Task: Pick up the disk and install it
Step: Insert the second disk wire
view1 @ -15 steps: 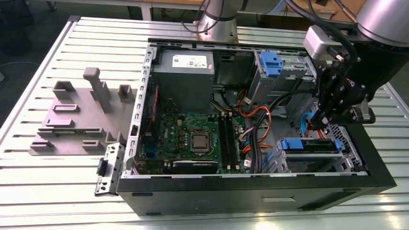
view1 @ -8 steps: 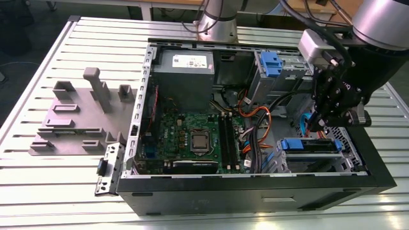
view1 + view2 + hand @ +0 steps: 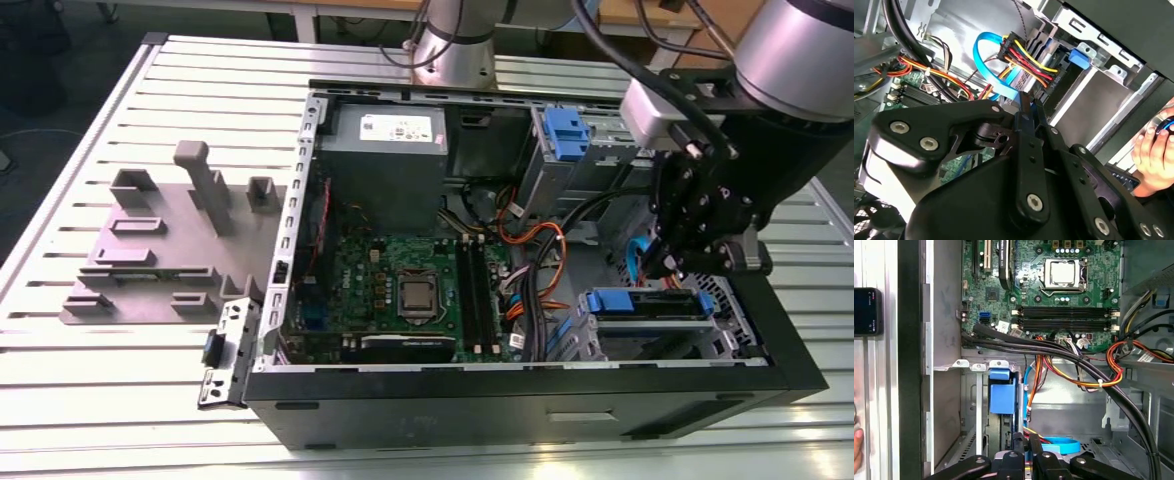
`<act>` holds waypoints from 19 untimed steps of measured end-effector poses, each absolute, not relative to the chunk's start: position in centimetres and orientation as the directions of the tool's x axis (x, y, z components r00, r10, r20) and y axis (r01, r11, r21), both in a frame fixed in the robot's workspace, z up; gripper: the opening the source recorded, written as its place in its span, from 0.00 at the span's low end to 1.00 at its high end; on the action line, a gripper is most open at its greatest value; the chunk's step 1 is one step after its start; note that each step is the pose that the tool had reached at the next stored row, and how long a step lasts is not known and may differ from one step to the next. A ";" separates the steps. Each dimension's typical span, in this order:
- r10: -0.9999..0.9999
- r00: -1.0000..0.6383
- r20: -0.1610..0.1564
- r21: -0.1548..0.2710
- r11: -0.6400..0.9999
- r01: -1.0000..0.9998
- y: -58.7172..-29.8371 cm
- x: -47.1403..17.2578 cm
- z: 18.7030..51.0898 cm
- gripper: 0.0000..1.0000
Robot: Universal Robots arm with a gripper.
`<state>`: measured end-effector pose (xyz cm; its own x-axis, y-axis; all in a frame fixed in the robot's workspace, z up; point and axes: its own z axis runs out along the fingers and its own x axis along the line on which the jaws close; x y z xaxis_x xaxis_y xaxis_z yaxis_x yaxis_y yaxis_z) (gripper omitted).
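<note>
The disk [image 3: 647, 303] stands on its edge in the drive cage at the open computer case's [image 3: 300, 250] near corner, on the exterior view's right. Its bright blue carrier shows at both ends. In the first wrist view the blue carrier of the disk [image 3: 1003, 399] sits in the bay just beyond my fingertips. My gripper [image 3: 675, 266] hangs just above the disk, pointing down into the case. Its fingers [image 3: 1025, 107] stand close together with a cable between them. Orange, yellow and light blue cables [image 3: 1004, 65] run right beside the gripper [image 3: 1025, 438].
Motherboard [image 3: 400, 285] fills the case floor, with a grey power supply [image 3: 384, 140] at the back and a blue latch piece [image 3: 566, 135] beside it. A grey fixture block [image 3: 160, 240] stands on the slatted table. A person's hand [image 3: 1154, 145] rests outside the case.
</note>
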<state>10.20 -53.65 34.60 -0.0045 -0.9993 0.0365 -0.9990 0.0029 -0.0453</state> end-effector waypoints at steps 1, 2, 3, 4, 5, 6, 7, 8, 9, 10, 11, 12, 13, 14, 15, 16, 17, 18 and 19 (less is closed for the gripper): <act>-0.999 -0.004 0.036 -0.050 0.002 -0.999 -53.7 10.1 34.5 0.16; -0.999 -0.004 0.036 -0.055 0.002 -0.999 -53.7 10.0 34.5 0.16; -0.999 -0.003 0.037 -0.059 0.001 -0.998 -53.8 9.9 34.5 0.16; -0.999 -0.003 0.037 -0.063 0.001 -0.998 -53.8 9.8 34.5 0.16; -0.999 -0.002 0.037 -0.068 0.000 -0.998 -53.8 9.7 34.5 0.16; -0.999 -0.001 0.037 -0.072 -0.001 -0.997 -53.8 9.6 34.5 0.16; -0.999 0.000 0.036 -0.076 -0.003 -0.997 -53.9 9.6 34.4 0.16; -0.999 0.001 0.036 -0.079 -0.004 -0.997 -53.9 9.5 34.4 0.16; -0.999 0.002 0.036 -0.083 -0.005 -0.996 -53.9 9.4 34.4 0.16; -0.999 0.003 0.036 -0.087 -0.006 -0.996 -54.0 9.4 34.4 0.16; -0.999 0.004 0.036 -0.092 -0.008 -0.996 -54.1 9.3 34.4 0.16; -0.999 0.005 0.036 -0.096 -0.009 -0.995 -54.1 9.3 34.4 0.16; -0.999 0.006 0.036 -0.100 -0.010 -0.995 -54.2 9.2 34.3 0.16; -0.999 0.007 0.036 -0.103 -0.010 -0.995 -54.2 9.2 34.3 0.16; -0.999 0.007 0.036 -0.105 -0.011 -0.994 -54.3 9.2 34.3 0.16; -0.999 0.008 0.036 -0.107 -0.012 -0.994 -54.4 9.2 34.3 0.16; -0.999 0.008 0.036 -0.108 -0.012 -0.994 -54.6 9.2 34.2 0.16; -0.999 0.009 0.036 -0.110 -0.013 -0.994 -54.7 9.2 34.2 0.16; -0.999 0.009 0.037 -0.111 -0.013 -0.994 -54.7 9.2 34.1 0.16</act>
